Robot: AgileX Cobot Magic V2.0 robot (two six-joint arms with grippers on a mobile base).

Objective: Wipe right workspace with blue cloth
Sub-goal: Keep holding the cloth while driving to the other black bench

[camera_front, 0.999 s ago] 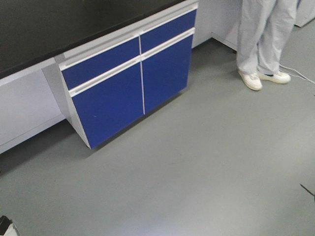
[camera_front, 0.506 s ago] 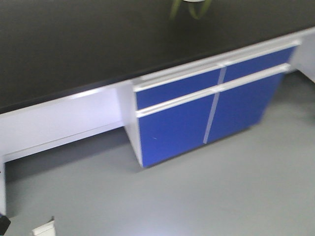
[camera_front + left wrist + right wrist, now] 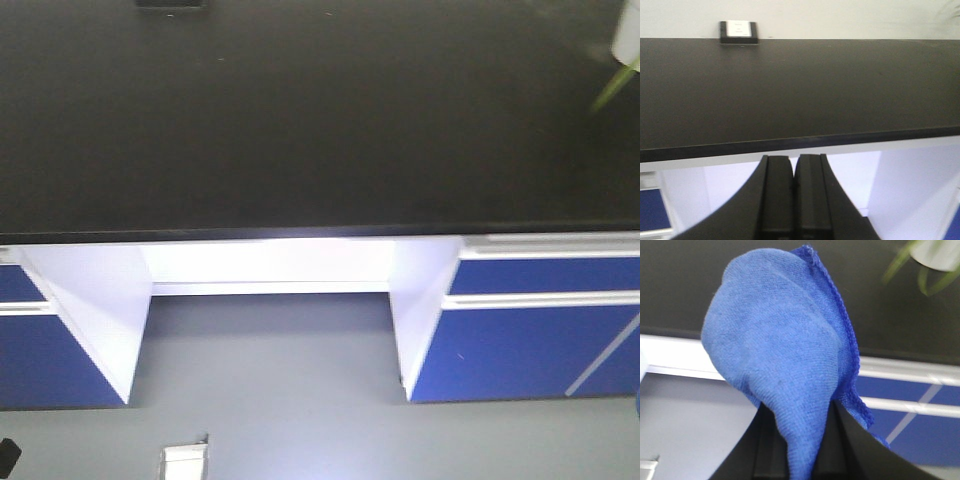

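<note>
Directly ahead of the left end effector (image 3: 793, 159) lies the black table (image 3: 800, 90), wide and plain. The only thing on it from this view is a small outlet box (image 3: 739, 31), far beyond the fingers and to their left, against the pale wall. Beyond the right end effector (image 3: 797, 407) and off to its right stands a blurred white pot (image 3: 937, 252) with green leaves, on the same dark top.

The table's front edge runs straight across just past the left fingertips. Under it is a white apron and an open kneehole (image 3: 270, 330) between blue cabinets (image 3: 540, 340), with grey floor (image 3: 300, 440) below. Past the right end effector the same edge, white rails and blue drawer fronts show, so it sits short of the table.

The left end effector points level at the table edge, its two fingers pressed together with nothing between them. The right end effector is clamped on the blue cloth (image 3: 785, 355). The cloth bulges up above the fingertips, with its stitched hem on the right side and a narrow tail pinched between the fingers. It is held in the air, clear of the table.
</note>
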